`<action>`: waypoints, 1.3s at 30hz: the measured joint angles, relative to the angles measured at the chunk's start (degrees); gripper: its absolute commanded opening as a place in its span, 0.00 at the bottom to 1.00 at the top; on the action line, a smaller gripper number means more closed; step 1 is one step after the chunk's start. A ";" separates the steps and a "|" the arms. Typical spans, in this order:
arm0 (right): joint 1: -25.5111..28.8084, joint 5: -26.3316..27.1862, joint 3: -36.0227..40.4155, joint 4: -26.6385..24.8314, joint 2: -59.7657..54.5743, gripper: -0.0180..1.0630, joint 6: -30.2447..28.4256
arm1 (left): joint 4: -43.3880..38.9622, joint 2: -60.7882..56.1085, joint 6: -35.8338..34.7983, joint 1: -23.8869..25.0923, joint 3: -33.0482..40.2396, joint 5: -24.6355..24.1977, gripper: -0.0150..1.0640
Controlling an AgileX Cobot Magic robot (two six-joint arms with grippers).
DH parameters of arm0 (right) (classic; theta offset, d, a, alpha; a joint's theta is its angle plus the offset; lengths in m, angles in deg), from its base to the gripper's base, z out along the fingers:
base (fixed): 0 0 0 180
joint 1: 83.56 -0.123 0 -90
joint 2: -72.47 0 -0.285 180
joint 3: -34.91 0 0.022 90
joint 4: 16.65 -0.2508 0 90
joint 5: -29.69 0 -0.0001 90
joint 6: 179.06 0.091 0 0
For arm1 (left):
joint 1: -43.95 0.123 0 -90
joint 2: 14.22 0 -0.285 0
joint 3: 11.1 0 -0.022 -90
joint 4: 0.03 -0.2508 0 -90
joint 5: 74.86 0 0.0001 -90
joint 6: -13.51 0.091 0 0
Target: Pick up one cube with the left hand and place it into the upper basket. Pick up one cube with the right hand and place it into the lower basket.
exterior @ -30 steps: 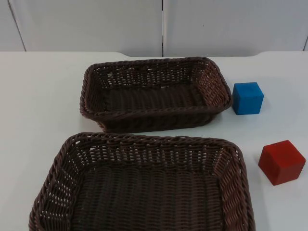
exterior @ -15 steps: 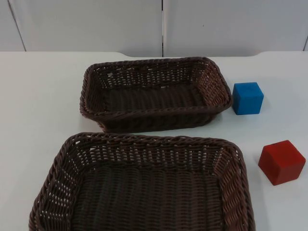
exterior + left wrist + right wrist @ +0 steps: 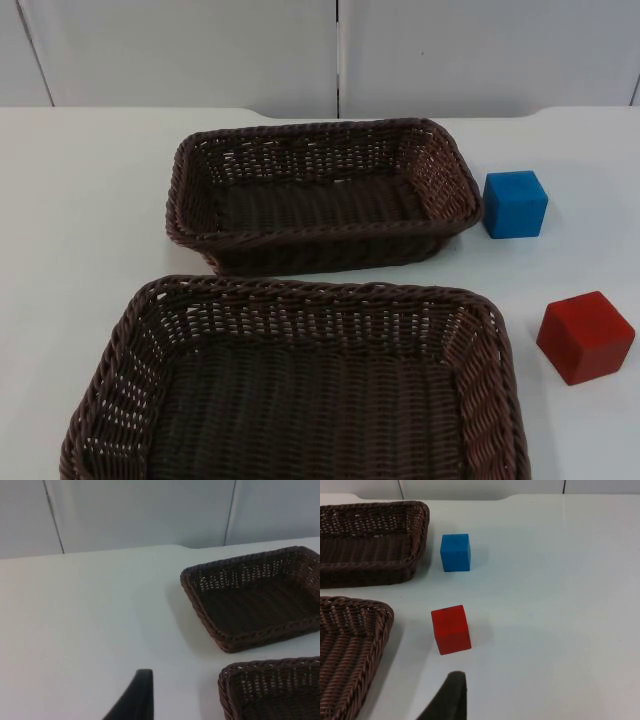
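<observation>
Cubes are found on the white table (image 3: 80,200), to the right of the baskets: the blue cube (image 3: 515,204) just beside the upper basket (image 3: 320,245), the red cube (image 3: 585,337) near the lower basket (image 3: 300,298). Both baskets are seen empty. Nothing is found changed from a second ago; no cube has been shifted, so the task is judged not yet begun. One fingertip each of the left gripper (image 3: 134,697) and the right gripper (image 3: 447,697) is seen above the table; their opening cannot be told, and nothing is seen held.
</observation>
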 measured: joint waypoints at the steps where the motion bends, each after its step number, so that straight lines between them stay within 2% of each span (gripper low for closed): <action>1: 0.00 0.00 0.00 0.00 0.00 0.99 0.00 | 0.00 1.18 0.58 0.00 -1.12 0.00 0.99; 7: 0.00 0.00 0.00 0.00 0.00 0.99 0.00 | 0.38 7.20 1.90 0.00 -6.05 0.00 0.99; 14: 0.00 0.00 0.00 0.00 0.00 0.99 0.00 | 6.19 16.26 10.81 0.00 -12.76 0.13 0.99; 22: 0.00 0.00 0.00 0.00 0.00 0.99 0.00 | 10.28 24.21 16.34 0.00 -18.36 0.36 0.99; 27: 0.00 0.00 0.00 0.00 0.00 0.99 0.00 | 10.75 29.36 17.33 -0.14 -20.95 -0.31 0.99; 31: 0.00 0.00 0.00 0.00 0.00 0.99 0.00 | 10.77 32.91 18.54 -2.22 -22.20 -0.41 0.99; 39: 0.00 0.00 0.00 0.00 0.00 0.99 0.00 | 10.40 40.73 19.15 -11.91 -23.74 0.22 0.99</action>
